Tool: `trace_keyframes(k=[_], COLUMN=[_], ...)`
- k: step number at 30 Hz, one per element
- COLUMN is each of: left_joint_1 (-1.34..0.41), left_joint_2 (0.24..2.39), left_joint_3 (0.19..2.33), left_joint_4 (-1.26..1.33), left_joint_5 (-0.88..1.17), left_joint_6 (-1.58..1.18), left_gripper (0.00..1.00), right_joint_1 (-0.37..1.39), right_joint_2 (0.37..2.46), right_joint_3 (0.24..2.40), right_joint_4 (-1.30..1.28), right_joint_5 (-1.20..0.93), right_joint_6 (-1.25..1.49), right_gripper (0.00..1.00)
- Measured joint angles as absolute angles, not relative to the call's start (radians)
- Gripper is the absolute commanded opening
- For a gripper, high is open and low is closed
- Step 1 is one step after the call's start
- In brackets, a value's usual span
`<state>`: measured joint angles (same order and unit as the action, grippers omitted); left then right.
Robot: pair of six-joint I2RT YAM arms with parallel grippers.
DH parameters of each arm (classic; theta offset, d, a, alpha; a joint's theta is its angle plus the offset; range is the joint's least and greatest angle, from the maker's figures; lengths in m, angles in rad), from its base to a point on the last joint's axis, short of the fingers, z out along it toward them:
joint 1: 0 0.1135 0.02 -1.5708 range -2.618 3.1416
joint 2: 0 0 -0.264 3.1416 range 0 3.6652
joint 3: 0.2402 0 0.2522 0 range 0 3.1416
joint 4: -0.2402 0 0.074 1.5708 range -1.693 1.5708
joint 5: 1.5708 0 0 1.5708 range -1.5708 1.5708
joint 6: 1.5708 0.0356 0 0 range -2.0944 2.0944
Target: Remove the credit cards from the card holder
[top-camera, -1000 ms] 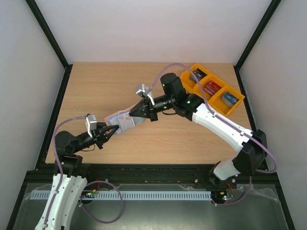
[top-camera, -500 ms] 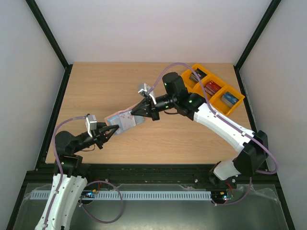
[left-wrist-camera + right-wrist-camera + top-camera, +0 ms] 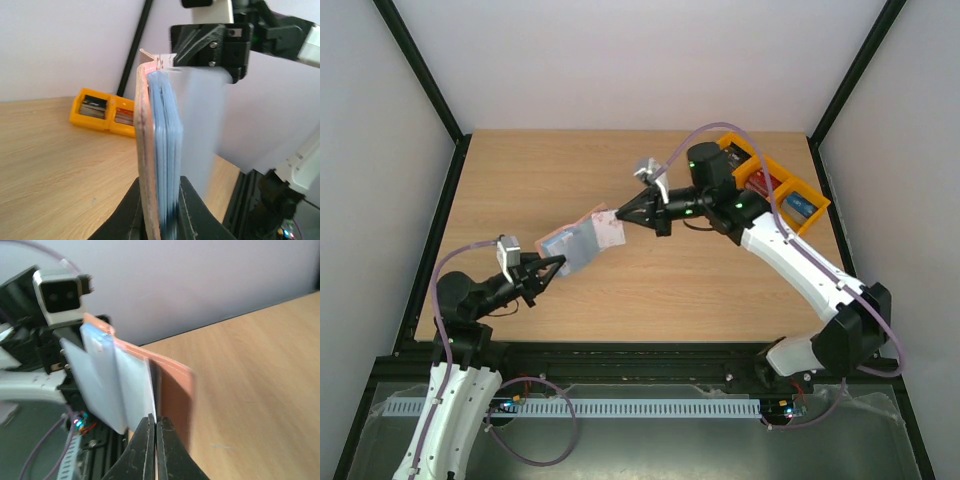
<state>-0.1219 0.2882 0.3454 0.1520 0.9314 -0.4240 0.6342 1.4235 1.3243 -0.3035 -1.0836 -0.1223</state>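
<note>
The tabletop [image 3: 520, 180] lies bare around the card holder [image 3: 575, 243]. The holder is off the wood, held in the air between the two arms. The right arm [image 3: 790, 260] reaches in from the holder's far right. Over the last second it has drawn back and away toward the orange bins [image 3: 95, 121], which sit well beyond the holder on that side. The left arm [image 3: 455, 300], near and left of the holder, has hardly moved.

The holder has changed with that pull. It was a compact packet; now it has a white card with red print sticking out of its far end and its light blue inside showing.

The left pincer [image 3: 548, 268] is narrow and clamped on the holder's near edge, with the tan cover and the stack of blue pockets between its fingers. The right pincer [image 3: 623, 214] is pressed fully together on a thin leaf at the holder's far end. This leaf is a white card with a red pattern. It looks like a card being pulled out.

One credit card shows partly out of the holder, in the right pincer. Opening has begun; extraction has too.
</note>
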Motion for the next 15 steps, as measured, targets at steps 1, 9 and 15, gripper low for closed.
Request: trace_keyframes(k=[1, 9, 15], left_joint_1=[-0.115, -0.027, 0.022], left_joint_2=[0.288, 0.286, 0.286], left_joint_3=[0.345, 0.316, 0.286], left_joint_4=[0.14, 0.054, -0.005], left_joint_5=[0.9, 0.579, 0.399], left_joint_6=[-0.436, -0.565, -0.648], left_gripper=[0.02, 0.02, 0.02], right_joint_1=[0.615, 0.393, 0.427], right_joint_2=[1.411, 1.364, 1.363], right_joint_3=[1.314, 1.142, 0.847], right_joint_4=[-0.293, 0.057, 0.383], right_joint_5=[-1.074, -0.812, -0.437], right_joint_6=[-0.102, 0.382, 0.898], right_gripper=[0.02, 0.02, 0.02])
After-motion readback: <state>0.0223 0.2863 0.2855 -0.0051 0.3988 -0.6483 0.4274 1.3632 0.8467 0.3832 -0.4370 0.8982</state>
